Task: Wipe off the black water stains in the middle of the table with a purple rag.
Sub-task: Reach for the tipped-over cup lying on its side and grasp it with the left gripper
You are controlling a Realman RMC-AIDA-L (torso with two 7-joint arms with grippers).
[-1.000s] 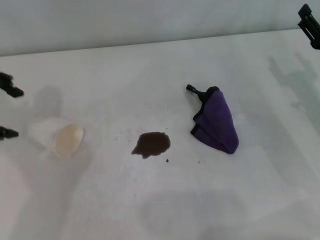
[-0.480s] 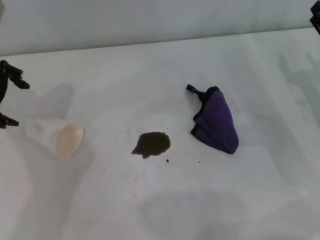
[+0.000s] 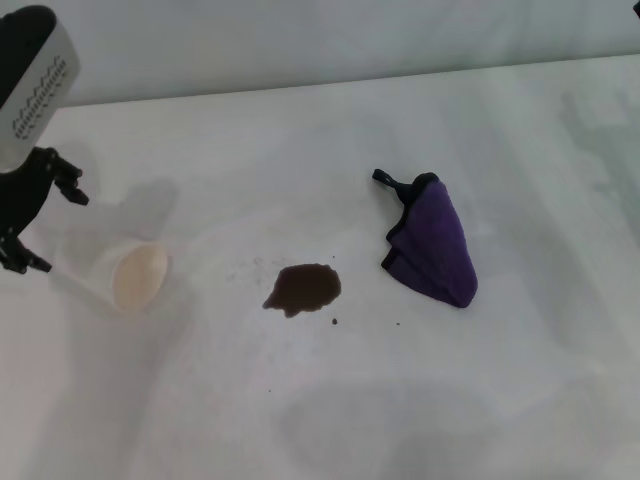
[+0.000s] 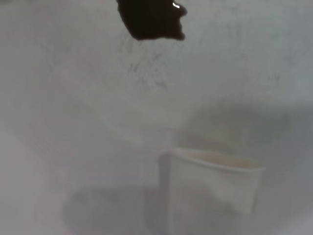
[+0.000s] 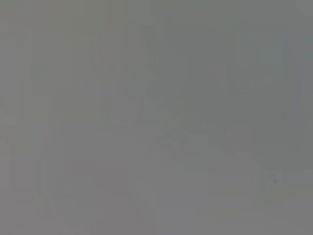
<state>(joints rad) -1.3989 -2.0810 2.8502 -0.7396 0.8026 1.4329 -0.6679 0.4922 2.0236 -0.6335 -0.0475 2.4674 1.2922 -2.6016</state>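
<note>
The black water stains (image 3: 303, 288) form a small dark puddle with a few specks in the middle of the white table (image 3: 330, 420). They also show in the left wrist view (image 4: 151, 19). The purple rag (image 3: 432, 245) lies crumpled to the puddle's right, with black edging and a black loop at its far end. My left gripper (image 3: 50, 228) is open at the far left, just left of a tipped cup, far from the rag. My right gripper is out of view, and the right wrist view shows only plain grey.
A white paper cup (image 3: 130, 278) lies on its side left of the puddle, its mouth facing right. It also shows in the left wrist view (image 4: 215, 188). The table's far edge meets a pale wall (image 3: 320, 40).
My left arm has come in from the left edge, towards the tipped cup. My right gripper has left the top right corner of the head view. Rag, puddle and cup have not moved.
</note>
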